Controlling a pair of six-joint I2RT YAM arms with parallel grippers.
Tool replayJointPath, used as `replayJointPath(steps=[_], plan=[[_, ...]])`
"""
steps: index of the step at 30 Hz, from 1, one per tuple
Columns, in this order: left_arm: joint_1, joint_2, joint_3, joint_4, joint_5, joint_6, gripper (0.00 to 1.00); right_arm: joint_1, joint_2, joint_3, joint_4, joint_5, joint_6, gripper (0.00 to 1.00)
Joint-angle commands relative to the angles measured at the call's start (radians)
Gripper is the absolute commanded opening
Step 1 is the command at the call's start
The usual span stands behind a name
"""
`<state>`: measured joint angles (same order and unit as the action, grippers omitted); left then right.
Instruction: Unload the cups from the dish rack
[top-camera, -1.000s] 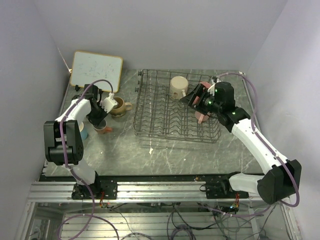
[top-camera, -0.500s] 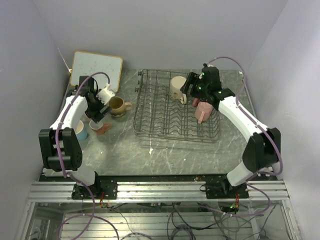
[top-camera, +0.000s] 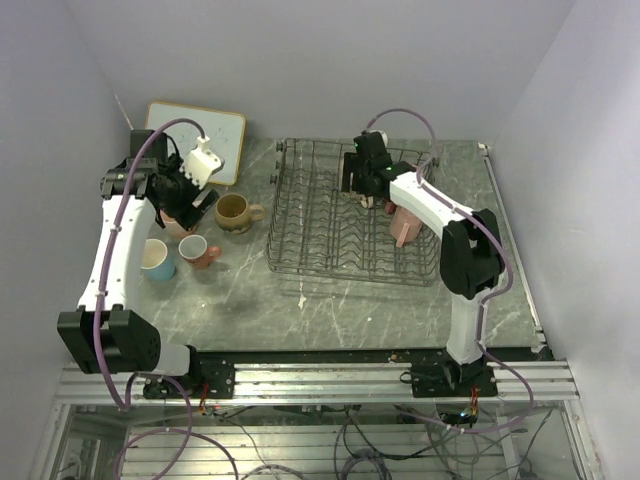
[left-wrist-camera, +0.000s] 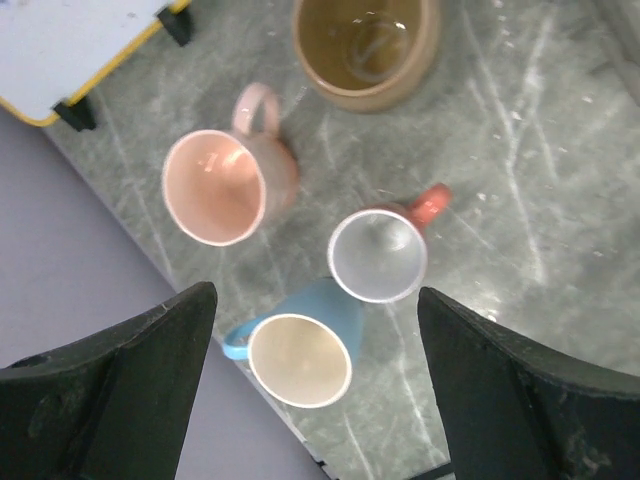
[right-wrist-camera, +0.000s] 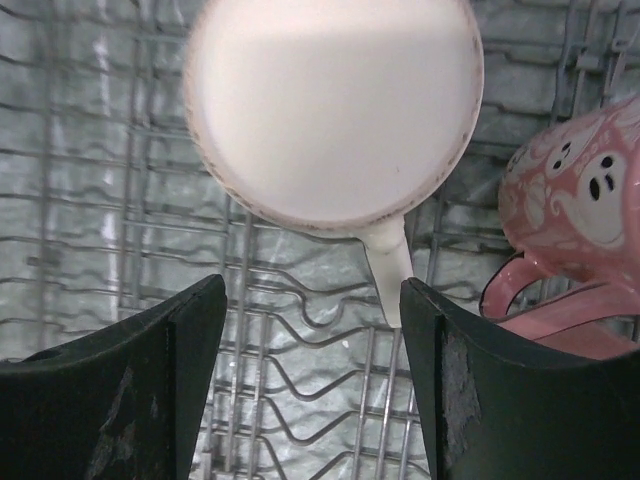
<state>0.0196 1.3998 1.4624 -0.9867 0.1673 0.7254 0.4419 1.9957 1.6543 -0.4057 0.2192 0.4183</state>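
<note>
Four cups stand on the table at the left: a tan one, a pink one, a salmon-handled one and a light blue one. My left gripper hovers open above them, holding nothing. In the dish rack are a cream cup and a pink patterned cup. My right gripper hangs open just over the cream cup, whose handle lies close to the right finger.
A wood-framed whiteboard leans at the back left, right behind the left arm. The side wall runs close to the blue cup. Upright tines fill the rack below the right gripper.
My left gripper let go of the salmon-handled cup, opened wide and rose back toward the whiteboard. My right arm swung left from the pink patterned cup to above the cream cup.
</note>
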Motion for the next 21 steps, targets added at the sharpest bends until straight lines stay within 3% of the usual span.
replayJointPath(steps=[1,6,15,21], plan=[[-0.007,-0.051,0.03,-0.127,0.151,-0.034,0.92,0.0,0.047,0.019,-0.042,0.111,-0.046,0.7],[-0.009,-0.095,0.017,-0.154,0.239,-0.044,0.92,-0.001,0.042,0.016,-0.037,0.143,-0.071,0.7],[-0.012,-0.112,0.032,-0.169,0.262,-0.057,0.91,-0.007,0.14,0.076,-0.056,0.134,-0.122,0.69],[-0.012,-0.124,0.034,-0.17,0.285,-0.06,0.92,-0.007,0.187,0.091,-0.043,0.094,-0.121,0.58]])
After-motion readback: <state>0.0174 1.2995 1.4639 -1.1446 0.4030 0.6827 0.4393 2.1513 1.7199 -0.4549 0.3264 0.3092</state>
